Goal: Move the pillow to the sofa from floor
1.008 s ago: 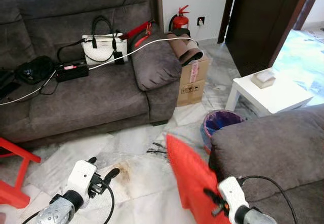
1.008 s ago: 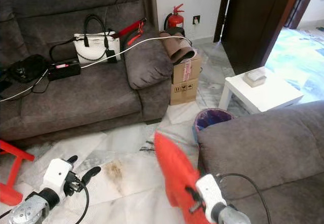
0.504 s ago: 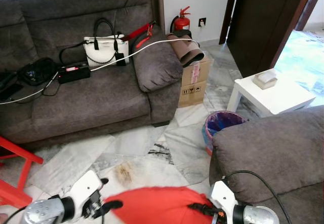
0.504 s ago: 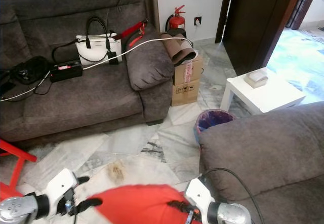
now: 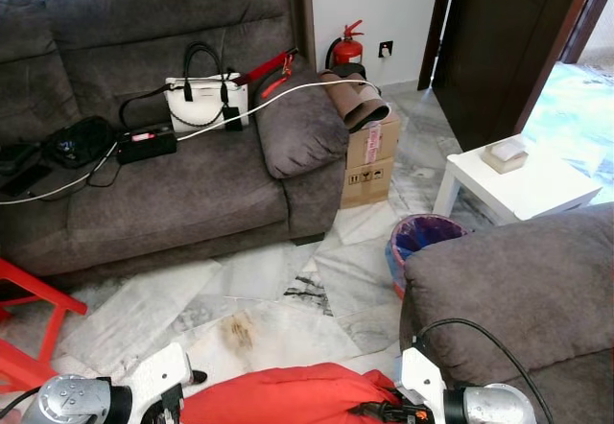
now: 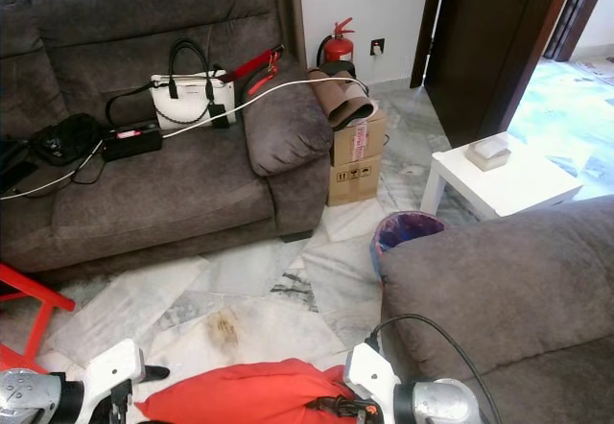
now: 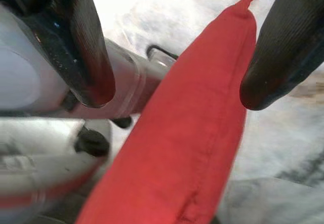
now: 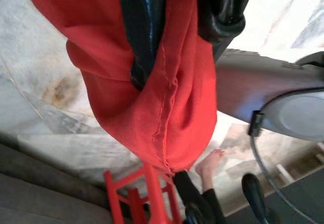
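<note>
The red pillow (image 5: 288, 397) hangs flat just above the marble floor at the bottom of the head views, between my two arms. My right gripper (image 8: 174, 57) is shut on its right end, and the cloth bunches between the black fingers (image 8: 143, 31). My left gripper (image 7: 177, 95) is open at the pillow's left end. The pillow's seamed edge (image 7: 202, 133) lies between those spread fingers without being pinched. The long grey sofa (image 5: 173, 189) stands ahead across the floor, and a second grey sofa (image 5: 518, 280) is close on my right.
On the long sofa lie a white handbag (image 5: 201, 100), black gear and a white cable. A cardboard box (image 5: 369, 155), fire extinguisher (image 5: 347, 48), purple-lined bin (image 5: 422, 237) and white side table (image 5: 523, 182) stand to the right. A red stool (image 5: 29, 333) is at left. A person's foot (image 8: 212, 163) is nearby.
The pillow has swung from upright in my right gripper to lying flat between both arms. My left gripper has moved in to its left edge. The camera has shifted slightly.
</note>
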Motion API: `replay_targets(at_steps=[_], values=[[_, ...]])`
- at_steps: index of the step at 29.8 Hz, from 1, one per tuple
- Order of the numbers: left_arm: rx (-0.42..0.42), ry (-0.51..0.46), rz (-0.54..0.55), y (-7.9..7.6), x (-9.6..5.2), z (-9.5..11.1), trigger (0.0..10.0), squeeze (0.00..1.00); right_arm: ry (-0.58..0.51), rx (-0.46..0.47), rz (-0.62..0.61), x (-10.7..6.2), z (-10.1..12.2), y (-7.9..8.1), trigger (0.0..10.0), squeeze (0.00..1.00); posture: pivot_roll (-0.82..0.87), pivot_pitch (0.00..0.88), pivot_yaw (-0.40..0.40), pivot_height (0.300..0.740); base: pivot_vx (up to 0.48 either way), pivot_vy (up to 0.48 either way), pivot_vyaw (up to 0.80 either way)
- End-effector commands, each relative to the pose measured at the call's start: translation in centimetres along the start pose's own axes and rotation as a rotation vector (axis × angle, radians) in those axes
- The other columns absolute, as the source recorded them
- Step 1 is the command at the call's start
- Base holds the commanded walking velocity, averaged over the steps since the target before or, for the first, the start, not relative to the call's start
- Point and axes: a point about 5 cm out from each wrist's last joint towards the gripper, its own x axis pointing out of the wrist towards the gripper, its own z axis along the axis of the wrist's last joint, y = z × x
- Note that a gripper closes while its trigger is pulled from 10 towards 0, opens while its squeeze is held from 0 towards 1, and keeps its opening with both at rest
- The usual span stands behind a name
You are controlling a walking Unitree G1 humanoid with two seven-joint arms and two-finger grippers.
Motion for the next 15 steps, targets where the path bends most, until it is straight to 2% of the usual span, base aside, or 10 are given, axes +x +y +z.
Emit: replay_targets(at_steps=[1, 5, 7, 8, 9, 10, 15], values=[[0.013, 0.077, -0.046, -0.3, -0.6, -0.8, 10.0, 1.00, -0.090, -0.070, 0.050, 0.4, 2.4, 0.2, 10.0, 0.00, 0.04, 0.067, 0.112, 0.740, 0.000, 0.000, 0.00], [0.061, 0.167, -0.112, -0.4, -1.2, -1.4, 10.0, 1.00, -0.080, -0.073, 0.064, 0.2, 2.6, 0.5, 10.0, 0.00, 0.04, 0.070, 0.108, 0.740, 0.000, 0.000, 0.00], [0.117, 0.223, -0.115, -0.2, -1.4, -1.9, 10.0, 1.00, -0.086, -0.077, 0.067, 0.1, 2.9, 0.6, 10.0, 0.00, 0.04, 0.071, 0.107, 0.740, 0.000, 0.000, 0.00], [0.160, 0.252, -0.107, -0.1, -1.4, -2.2, 10.0, 0.19, -0.090, -0.078, 0.069, 0.1, 3.0, 0.6, 10.0, 0.00, 0.04, 0.072, 0.107, 0.740, 0.000, 0.000, 0.00], [0.189, 0.270, -0.102, 0.0, -1.4, -2.3, 10.0, 0.19, -0.092, -0.079, 0.070, 0.0, 3.1, 0.7, 10.0, 0.00, 0.04, 0.072, 0.106, 0.740, 0.000, 0.000, 0.00], [0.211, 0.296, -0.105, 0.0, -1.4, -2.5, 10.0, 0.00, -0.095, -0.081, 0.070, 0.0, 3.3, 0.7, 10.0, 0.00, 0.04, 0.073, 0.106, 0.740, 0.000, 0.000, 0.00], [0.236, 0.310, -0.092, 0.3, -1.1, -2.6, 10.0, 0.00, -0.099, -0.084, 0.068, -0.2, 3.7, 0.8, 10.0, 0.00, 0.03, 0.080, 0.102, 0.740, 0.000, 0.000, 0.00]])
